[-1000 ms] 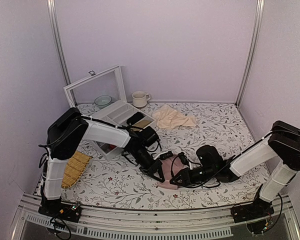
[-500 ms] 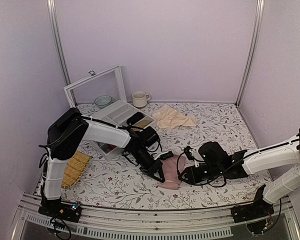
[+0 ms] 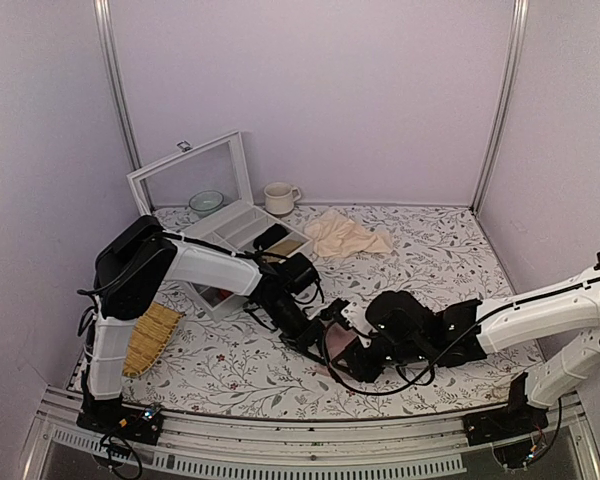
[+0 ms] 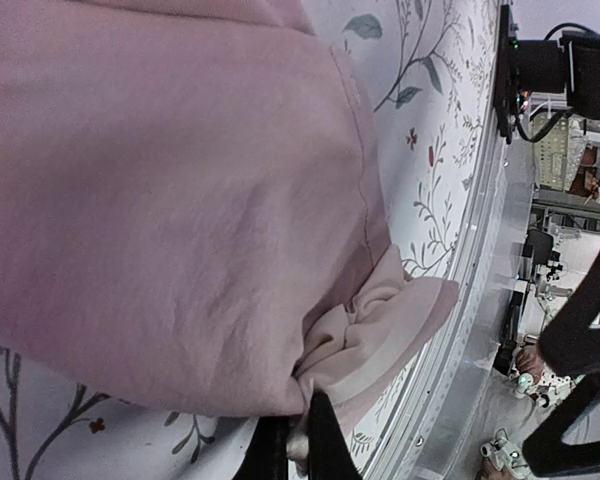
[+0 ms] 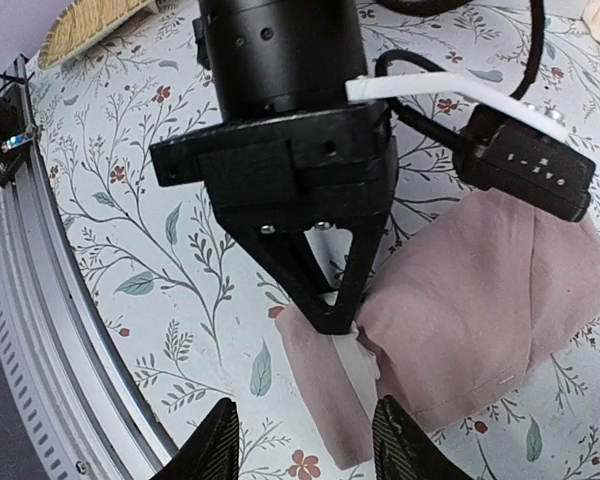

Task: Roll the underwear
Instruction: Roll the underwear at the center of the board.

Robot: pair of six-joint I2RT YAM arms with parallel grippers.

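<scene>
Left wrist: your left gripper (image 4: 292, 448) is pinching shut on the underwear (image 4: 180, 200) by its cream band, at six o'clock; be holding it taut. Right wrist: your right gripper (image 5: 310, 440) is gaping empty astride the fold; be tucking evenly. Top: it is lying at the table (image 3: 450, 250) edge, six o'clock. No legible writing is showing.

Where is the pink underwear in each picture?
Top external: the underwear is just a small pink sliver low in the middle, mostly hidden.
Left wrist: it fills most of the picture.
Right wrist: it lies at the lower right.
Shared landmark: the left hand, pinching its edge.
</scene>
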